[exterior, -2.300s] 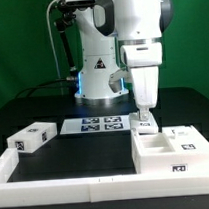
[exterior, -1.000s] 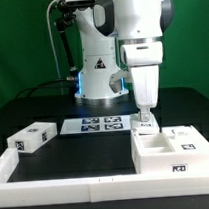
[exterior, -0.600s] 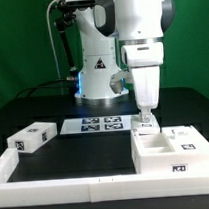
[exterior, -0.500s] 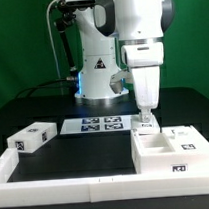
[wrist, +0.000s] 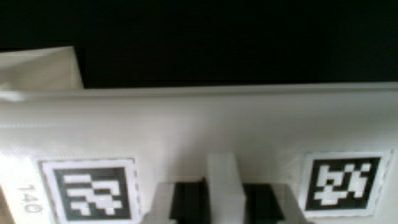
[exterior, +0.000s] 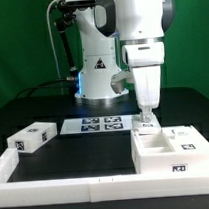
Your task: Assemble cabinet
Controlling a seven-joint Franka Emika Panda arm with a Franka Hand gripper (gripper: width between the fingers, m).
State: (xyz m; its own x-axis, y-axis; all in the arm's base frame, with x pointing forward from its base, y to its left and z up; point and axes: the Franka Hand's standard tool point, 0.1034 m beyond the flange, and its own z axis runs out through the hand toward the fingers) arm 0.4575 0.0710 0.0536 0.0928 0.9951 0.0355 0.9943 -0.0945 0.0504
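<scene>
In the exterior view, the pincer (exterior: 145,118) is seen lowered from the white arm, pointing straight down. Its tips are placed at a separate white piece behind the cabinet body (exterior: 174,153), which lies directly below and in front of the pincer on the black bench (exterior: 86,154). The open compartments of the body are turned upward. Whether the fingers are apart or clamped on the piece cannot be told from here. A small white block (exterior: 31,138) is set well apart from the pincer, toward the exterior view's left. The marker board (exterior: 97,124) lies between that block and the pincer.

In the wrist view, the blurred separate white piece is shown just beneath the pincer, and two tags (wrist: 89,190) are carried on it. Black bench (wrist: 231,40) is seen beyond the piece. The spacing of the pincer is not made clear here either.
</scene>
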